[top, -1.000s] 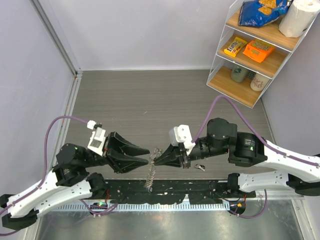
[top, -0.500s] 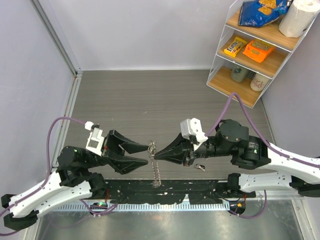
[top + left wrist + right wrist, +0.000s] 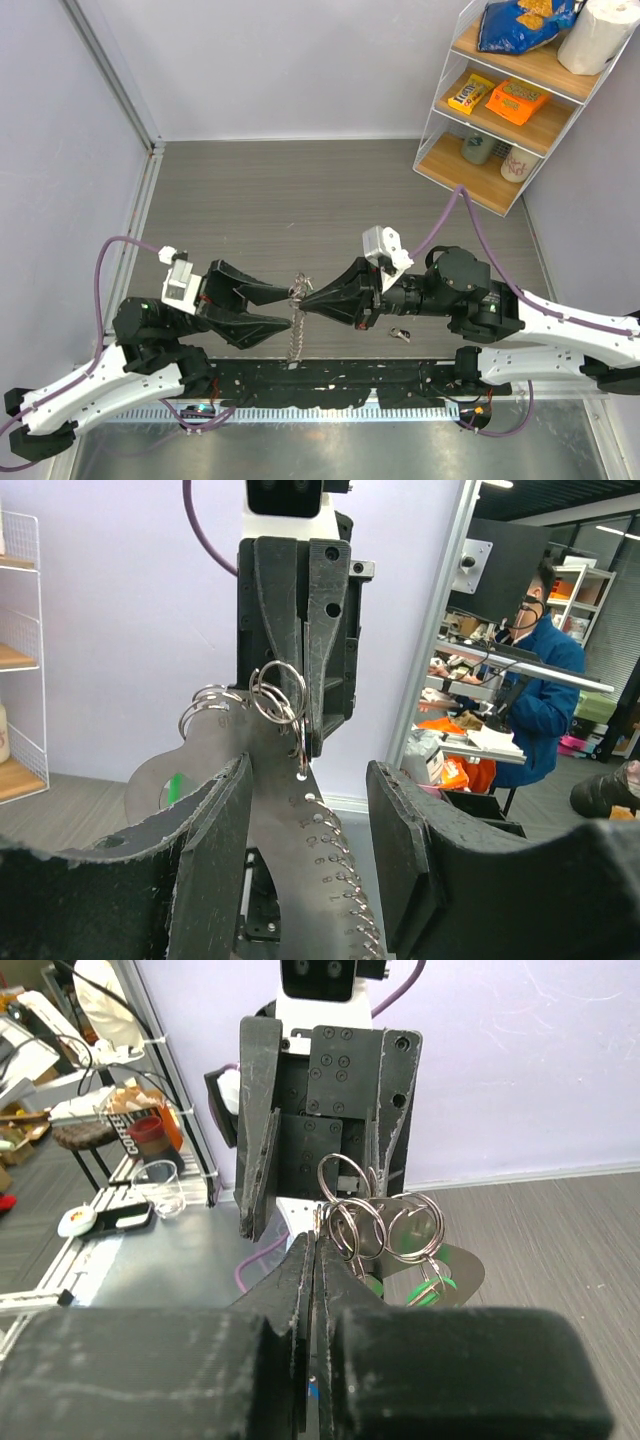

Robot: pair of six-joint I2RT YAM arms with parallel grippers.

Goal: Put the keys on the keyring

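We count two pincers. The right pincer (image 3: 306, 298) is closed, its two fingers pressed flat together on the keyring (image 3: 297, 289), which it holds up right at its tip, above the table (image 3: 300, 190). The left pincer (image 3: 289, 307) faces it tip to tip with its jaws standing apart, both on the same side of the keyring. We cannot tell whether either finger touches it.

There is one keyring. It has a pale grey plate, one silvery strip (image 3: 294, 340) hanging down below both tips, and a bunch of wire rings (image 3: 368, 1225) just beyond the right pincer's fingertips. We make out at least three rings, but they overlap and we cannot count them exactly.

Of keys we count one for sure: a small key (image 3: 402, 334) on the table beside the right pincer's wrist, well behind its tip and well apart from the keyring. It is too small to read in detail. Green patches (image 3: 432, 1292) show at the plate, to the right of the closed fingers, and we cannot tell whether they belong to a second key.

The strip's lower end is cut off in the left wrist view. The right pincer's own fingers hide the spot where they pinch the keyring.
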